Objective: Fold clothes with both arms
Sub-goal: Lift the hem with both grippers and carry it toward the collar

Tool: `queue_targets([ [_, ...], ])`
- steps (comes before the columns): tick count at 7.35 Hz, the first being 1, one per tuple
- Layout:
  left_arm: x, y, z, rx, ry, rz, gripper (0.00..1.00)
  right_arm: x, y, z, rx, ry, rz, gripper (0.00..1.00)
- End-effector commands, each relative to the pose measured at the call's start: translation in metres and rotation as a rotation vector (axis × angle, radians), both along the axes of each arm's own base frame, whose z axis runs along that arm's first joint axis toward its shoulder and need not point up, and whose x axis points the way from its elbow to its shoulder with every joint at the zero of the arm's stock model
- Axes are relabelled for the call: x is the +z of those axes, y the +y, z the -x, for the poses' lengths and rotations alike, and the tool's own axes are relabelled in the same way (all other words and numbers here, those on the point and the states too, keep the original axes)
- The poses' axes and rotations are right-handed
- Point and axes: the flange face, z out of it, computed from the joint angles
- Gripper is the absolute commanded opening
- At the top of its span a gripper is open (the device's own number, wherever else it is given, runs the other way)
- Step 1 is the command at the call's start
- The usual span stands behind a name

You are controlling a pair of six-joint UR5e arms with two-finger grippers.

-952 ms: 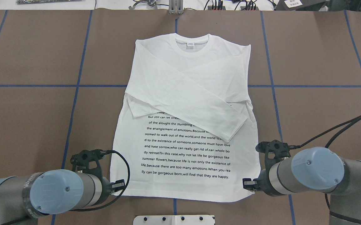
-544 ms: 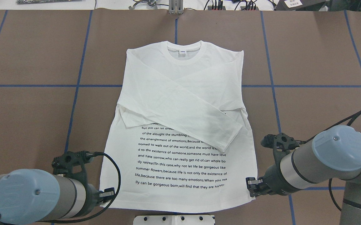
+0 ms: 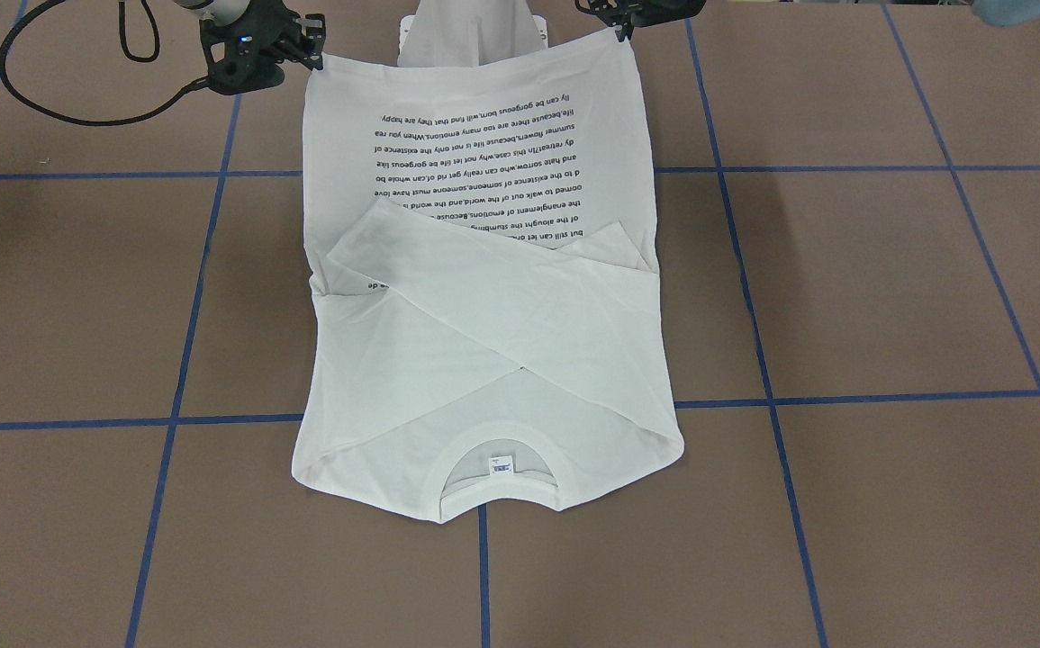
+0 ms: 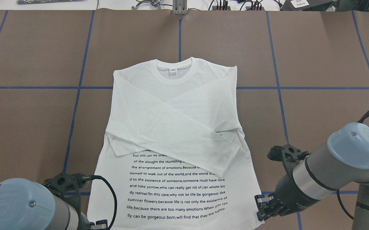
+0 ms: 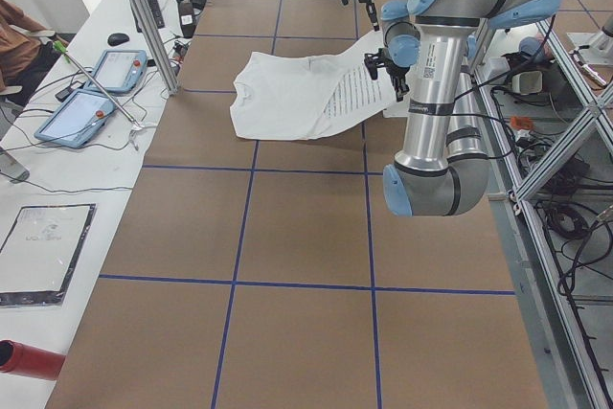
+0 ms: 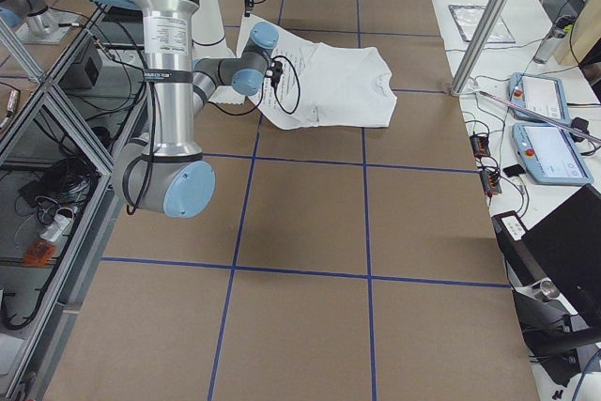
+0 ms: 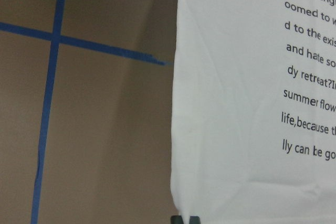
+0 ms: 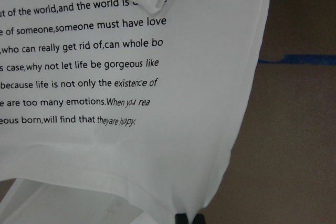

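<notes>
White T-shirt lies mid-frame on the brown worktop, sleeves crossed. Left tool and right tool each pinch a hem corner at the overhead frame's bottom; the front and wrist views show the tips closed on cloth.
</notes>
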Motion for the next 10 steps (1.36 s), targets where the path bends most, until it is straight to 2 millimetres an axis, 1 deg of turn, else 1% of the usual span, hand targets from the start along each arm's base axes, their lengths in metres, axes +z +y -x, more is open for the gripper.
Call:
queue_targets([
  [1, -0.011, 0.013, -0.003, 0.026, -0.027, 0.05, 0.0, -0.004, 0.005, -0.005, -0.037, -0.052, 0.004, 0.0],
  [2, -0.008, 0.013, -0.006, 0.025, -0.036, 0.051, 0.0, -0.002, 0.0, -0.004, -0.024, -0.051, 0.004, 0.0],
  [3, -0.005, 0.006, -0.01, 0.017, -0.045, 0.042, 0.0, 0.003, -0.018, -0.007, 0.019, -0.041, 0.004, 0.0],
  [4, -0.003, -0.011, -0.007, -0.024, -0.051, 0.038, 0.0, 0.005, -0.029, -0.01, 0.051, -0.036, 0.0, 0.0],
  [5, 0.002, -0.032, -0.005, -0.052, -0.06, 0.023, 0.0, -0.003, -0.048, -0.005, 0.084, -0.051, -0.008, 0.0],
  [6, 0.009, -0.059, -0.001, -0.048, -0.06, -0.03, 0.0, -0.009, -0.065, 0.002, 0.11, -0.06, -0.013, 0.0],
  [7, 0.007, -0.086, 0.013, -0.064, -0.043, -0.072, 0.0, -0.012, -0.08, 0.006, 0.133, -0.062, -0.015, 0.0],
  [8, 0.006, -0.108, 0.027, -0.078, -0.033, -0.11, 0.0, -0.011, -0.093, -0.001, 0.164, -0.059, -0.014, 0.0],
  [9, 0.007, -0.124, 0.039, -0.088, -0.028, -0.136, 0.0, -0.009, -0.106, -0.012, 0.199, -0.056, -0.013, 0.0],
  [10, 0.011, -0.136, 0.04, -0.108, -0.042, -0.133, 0.0, -0.005, -0.125, -0.025, 0.241, -0.049, -0.005, 0.0],
])
